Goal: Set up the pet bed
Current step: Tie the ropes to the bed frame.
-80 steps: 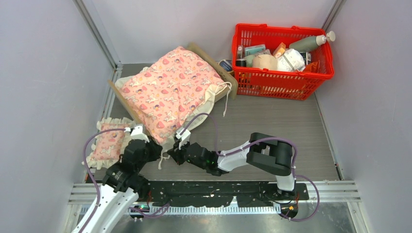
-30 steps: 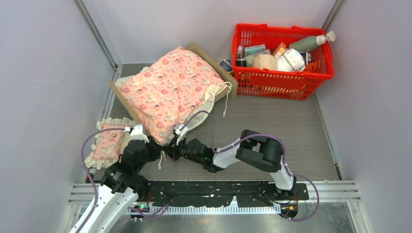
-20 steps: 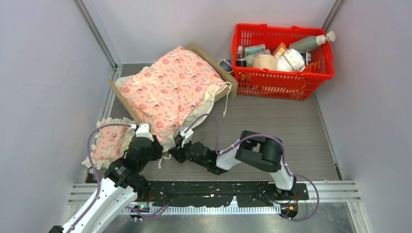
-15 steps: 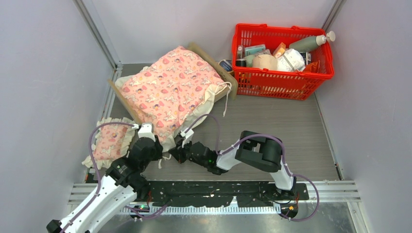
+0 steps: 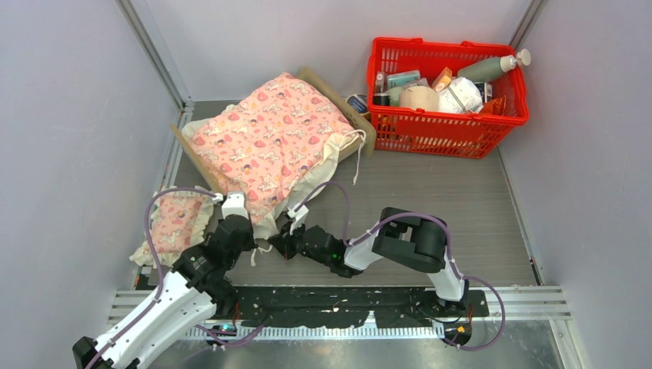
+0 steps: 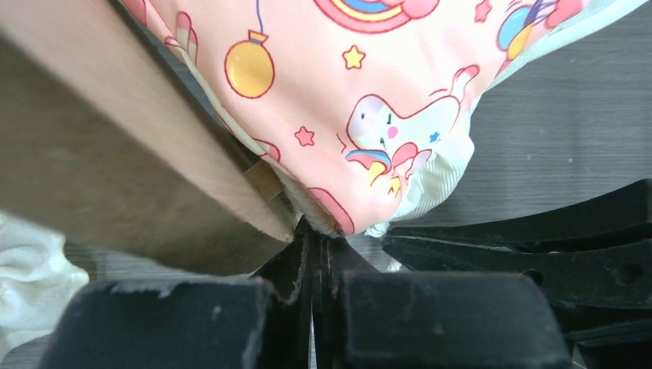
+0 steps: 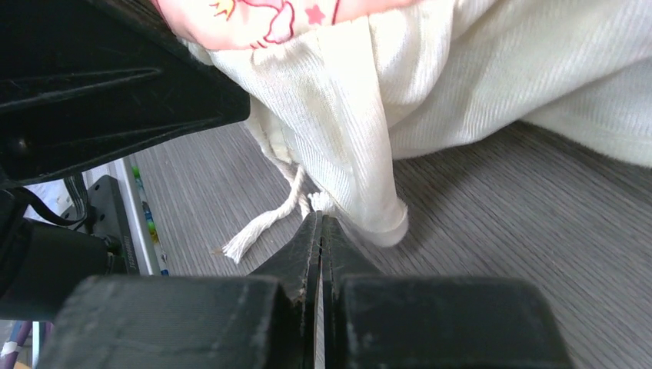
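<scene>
The pet bed [image 5: 360, 127] stands at the back left, its plywood frame [image 6: 115, 154] showing. Its mattress is hidden under the pink patterned blanket [image 5: 269, 138] draped over it. My left gripper [image 5: 250, 228] is at the blanket's near corner beside the frame rail. In the left wrist view it [image 6: 317, 234] is shut, its tips pinching the pink hem [image 6: 330, 219]. My right gripper [image 5: 275, 244] sits just to the right, low over the table. It [image 7: 321, 219] is shut on the blanket's cream frill [image 7: 369, 115] where a white cord [image 7: 261, 227] hangs.
A small pink frilled pillow [image 5: 175, 227] lies on the table left of my left arm. A red basket [image 5: 450, 131] full of bottles and packets stands at the back right. Grey walls close in on both sides. The two grippers are nearly touching.
My left gripper has stayed at the blanket's near corner and shut there. My right gripper stayed shut and shifted slightly right.
</scene>
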Controlling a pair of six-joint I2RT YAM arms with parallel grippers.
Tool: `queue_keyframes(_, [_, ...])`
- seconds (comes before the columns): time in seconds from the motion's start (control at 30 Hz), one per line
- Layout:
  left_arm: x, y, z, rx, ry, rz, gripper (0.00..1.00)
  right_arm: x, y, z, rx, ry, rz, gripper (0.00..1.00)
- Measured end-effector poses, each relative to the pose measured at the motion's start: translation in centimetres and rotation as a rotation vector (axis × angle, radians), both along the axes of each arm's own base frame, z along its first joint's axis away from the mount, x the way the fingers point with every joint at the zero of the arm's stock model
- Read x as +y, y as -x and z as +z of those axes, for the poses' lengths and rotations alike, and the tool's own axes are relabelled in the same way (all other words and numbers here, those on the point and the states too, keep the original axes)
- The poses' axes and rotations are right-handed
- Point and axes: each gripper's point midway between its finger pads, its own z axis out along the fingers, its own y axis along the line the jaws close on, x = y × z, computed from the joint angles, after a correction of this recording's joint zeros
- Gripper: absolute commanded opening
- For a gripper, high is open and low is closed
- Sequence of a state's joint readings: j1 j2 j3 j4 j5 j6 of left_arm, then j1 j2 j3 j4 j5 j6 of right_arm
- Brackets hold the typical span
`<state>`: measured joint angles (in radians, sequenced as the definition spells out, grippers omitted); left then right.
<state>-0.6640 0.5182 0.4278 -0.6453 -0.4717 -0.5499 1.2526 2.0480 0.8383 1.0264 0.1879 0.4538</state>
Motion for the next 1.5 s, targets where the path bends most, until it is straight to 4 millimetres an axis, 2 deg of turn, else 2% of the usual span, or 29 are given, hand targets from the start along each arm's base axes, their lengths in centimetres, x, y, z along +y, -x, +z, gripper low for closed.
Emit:
queue_keyframes(0.3, [-0.4, -0.1, 3.2, -0.096, 0.129, 0.036, 0.00, 1.2, 0.7, 2.5, -0.050, -0.073, 0.070, 0.05])
queue_keyframes(0.67, [-1.0, 1.7, 2.3, -0.015, 0.241, 0.058, 0.00, 1.8, 0.9, 4.1, -0.069, -0.128, 0.100, 0.05])
queue_keyframes(1.0, [-1.2, 2.3, 3.9, -0.040, 0.298, 0.038, 0.00, 3.4, 0.4, 6.7, -0.120, -0.195, 0.159, 0.05])
queue_keyframes(1.5, [-1.6, 2.8, 4.7, -0.070, 0.349, 0.004, 0.00, 4.4, 1.7, 5.8, -0.199, -0.269, 0.310, 0.05])
